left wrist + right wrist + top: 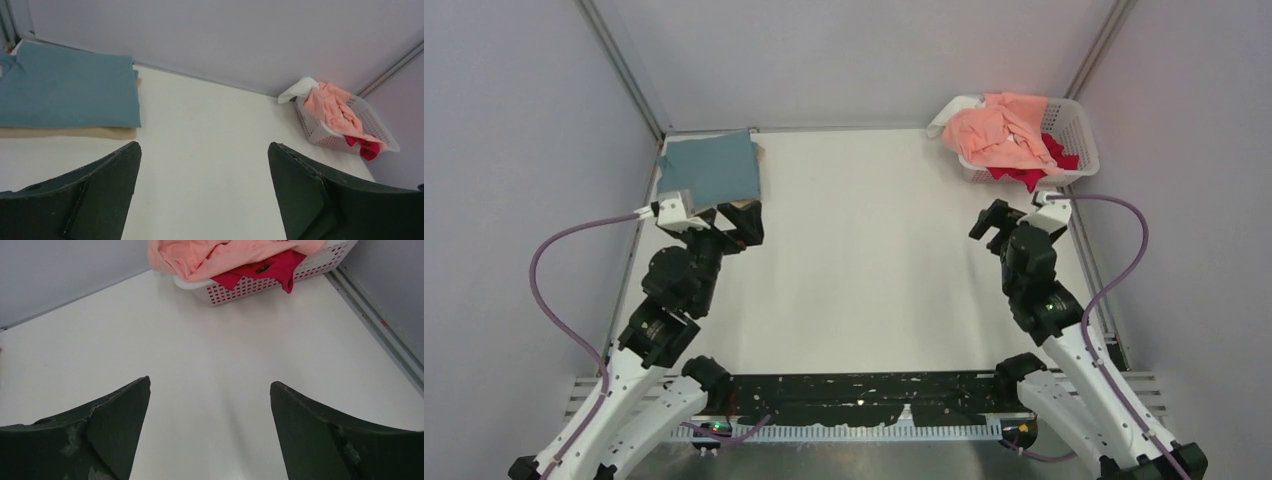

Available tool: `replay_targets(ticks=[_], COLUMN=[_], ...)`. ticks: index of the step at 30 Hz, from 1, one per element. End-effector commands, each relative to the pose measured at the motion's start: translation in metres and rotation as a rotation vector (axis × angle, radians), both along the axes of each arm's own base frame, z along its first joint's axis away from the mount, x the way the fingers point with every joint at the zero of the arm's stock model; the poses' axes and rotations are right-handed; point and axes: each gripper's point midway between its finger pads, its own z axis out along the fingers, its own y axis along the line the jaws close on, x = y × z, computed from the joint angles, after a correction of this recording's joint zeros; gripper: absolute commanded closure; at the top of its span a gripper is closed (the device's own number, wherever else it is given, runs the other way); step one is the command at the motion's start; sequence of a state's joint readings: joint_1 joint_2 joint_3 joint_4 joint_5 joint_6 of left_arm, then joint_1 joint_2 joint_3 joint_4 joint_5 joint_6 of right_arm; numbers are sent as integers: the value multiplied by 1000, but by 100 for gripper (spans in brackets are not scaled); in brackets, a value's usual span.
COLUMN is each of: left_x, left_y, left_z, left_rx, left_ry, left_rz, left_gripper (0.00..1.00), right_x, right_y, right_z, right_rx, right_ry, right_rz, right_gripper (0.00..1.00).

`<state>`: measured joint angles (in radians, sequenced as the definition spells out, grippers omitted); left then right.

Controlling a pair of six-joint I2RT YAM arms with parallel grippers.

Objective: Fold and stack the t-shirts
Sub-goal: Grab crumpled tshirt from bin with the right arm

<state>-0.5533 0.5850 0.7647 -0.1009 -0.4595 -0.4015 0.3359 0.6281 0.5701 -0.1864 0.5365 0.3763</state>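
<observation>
The white bench [864, 280] is boxed in by pale lilac walls [854, 60]. At its far left corner the teal t-shirt [709, 168] lies folded flat on a folded tan t-shirt [65, 133], its long axis roughly along the far edge and its neck toward the left edge. At the far right corner a basket [1079, 135] holds the crumpled salmon-pink t-shirt [994, 130], a red t-shirt [1024, 176] and a white t-shirt [300, 89]. My left fingers [100, 190] and right fingers [100, 430] are spread wide above bare bench, holding nothing.
</observation>
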Motion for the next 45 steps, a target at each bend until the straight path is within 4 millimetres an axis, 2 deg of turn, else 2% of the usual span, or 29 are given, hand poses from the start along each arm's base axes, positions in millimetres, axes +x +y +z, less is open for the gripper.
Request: replay_targets(ticks=[1,4,5,6,7,8,9,10,11,12,16,20,22,28,35,36,37,38,39,40,42,44,45], left_x=[1,4,5,7,9,11,13,16,19,22,33,41,44,54,56,56,56,57,57,57,57,56,55], left_y=[1,0,1,2,4,5,6,4,-1,-8,-31,-36,-38,-38,-34,-33,-33,-34,-34,-34,-32,-33,-33], left_z=[-37,-42,-43,-45,-46,-48,-51,-54,-55,-61,-74,-85,-90,-98,-102,-100,-100,-101,-100,-101,-101,-101,-100], left_rx=[65,87,98,107,110,110,112,109,99,92,90,140,158,205,220,217,216,219,218,218,217,214,211], left_ry=[117,132,133,135,138,142,146,144,134,124,123,177,197,233,242,239,239,234,230,232,238,240,238], left_rz=[8,11,17,29,46,57,66,63,50,26,-60,-64,-68,-47,-20,-14,-15,-21,-20,-15,-10,-13,-17], left_gripper=[0,0,0,0,0,0,0,0,0,0,0,0,0,0,0,0,0,0,0,0,0,0,1], right_x=[33,55,71,79,100,113,132,147,168,191,253,294,311,346,358,358,359,359,359,359,360,358,355], right_y=[3,-1,-6,-9,-14,-19,-26,-27,-27,-27,-15,20,29,32,31,31,31,31,31,31,31,31,29], right_z=[47,56,62,58,61,73,53,66,44,35,23,15,8,-18,-42,-44,-46,-47,-45,-43,-29,-8,10], right_rx=[-55,-163,-179,-179,-129,-97,-64,-58,-79,-93,-128,-63,-33,-18,-18,-16,-11,-8,-5,-4,-3,-12,-19], right_ry=[-51,13,33,66,79,67,120,101,166,199,261,251,248,270,301,305,308,309,305,303,278,242,212], right_rz=[-21,-46,-62,-62,-57,-63,-53,-38,8,31,144,318,347,342,322,321,319,315,310,310,308,310,306], right_gripper=[5,5,5,5,5,5,5,5,5,5,5,5,5,2,28,38,42,53,58,71,82,86,87])
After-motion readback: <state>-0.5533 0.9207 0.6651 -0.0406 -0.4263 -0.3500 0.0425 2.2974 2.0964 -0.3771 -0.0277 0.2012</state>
